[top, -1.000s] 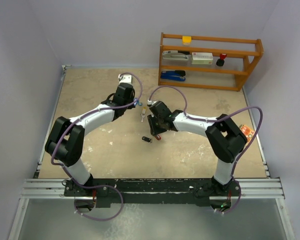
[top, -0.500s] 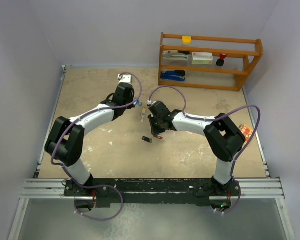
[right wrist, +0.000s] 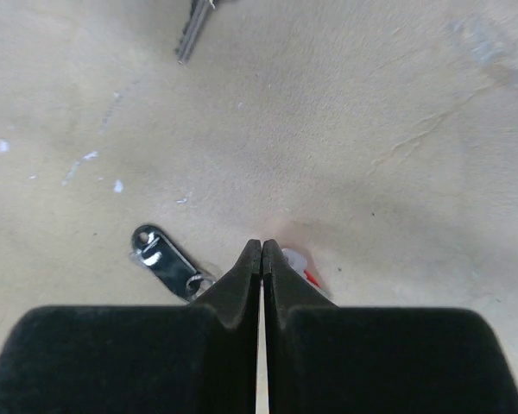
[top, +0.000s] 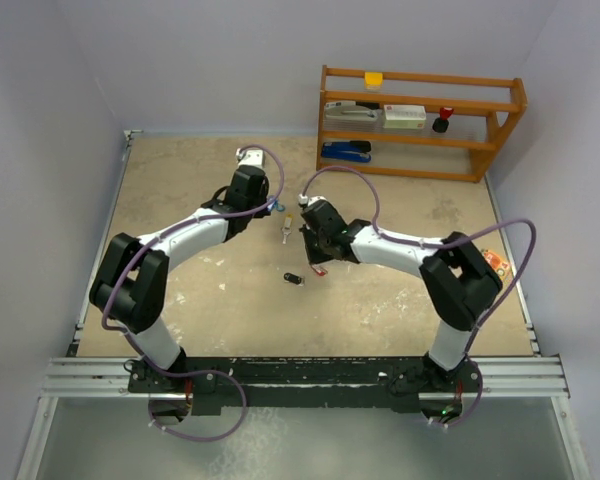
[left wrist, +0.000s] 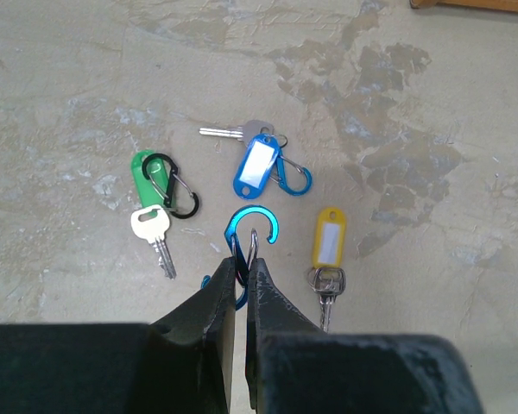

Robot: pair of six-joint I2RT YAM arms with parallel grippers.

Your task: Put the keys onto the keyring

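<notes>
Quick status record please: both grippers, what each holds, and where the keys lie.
left gripper: shut on blue carabiner
right gripper: shut low over table; nothing seen between its jaws
red tag: peeking out just right of that gripper
black key: lying on table, left of that gripper
green key, blue key, yellow key: loose on table ahead of left gripper

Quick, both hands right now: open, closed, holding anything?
Left hand: closed on the blue carabiner.
Right hand: closed, nothing visible between its fingers; the red key tag lies just beside it.
</notes>
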